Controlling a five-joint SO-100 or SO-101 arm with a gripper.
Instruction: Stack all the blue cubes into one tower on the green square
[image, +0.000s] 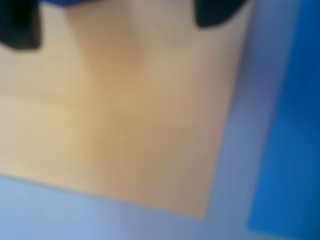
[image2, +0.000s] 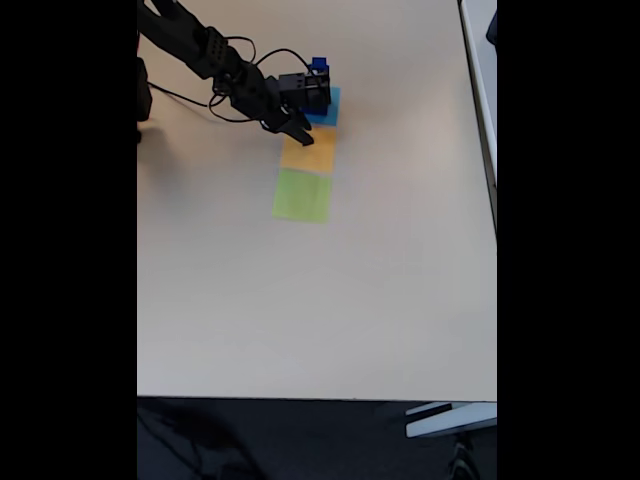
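**Over the orange square, tower not yet begun**

Above the orange square (image2: 309, 152) the gripper (image2: 298, 134) hangs, its two dark fingertips (image: 20, 25) standing apart at the top of the blurred wrist view. A sliver of dark blue shows between them; whether the jaws pinch a cube I cannot tell. The gripper's blue camera mount shows beside the arm, by the light-blue square (image2: 330, 104). The green square (image2: 302, 195) lies bare on the worktop (image2: 300, 310), so stacking seems at its start. Next, I judge, a cube must travel down-frame to green. The cubes are hidden by the arm.
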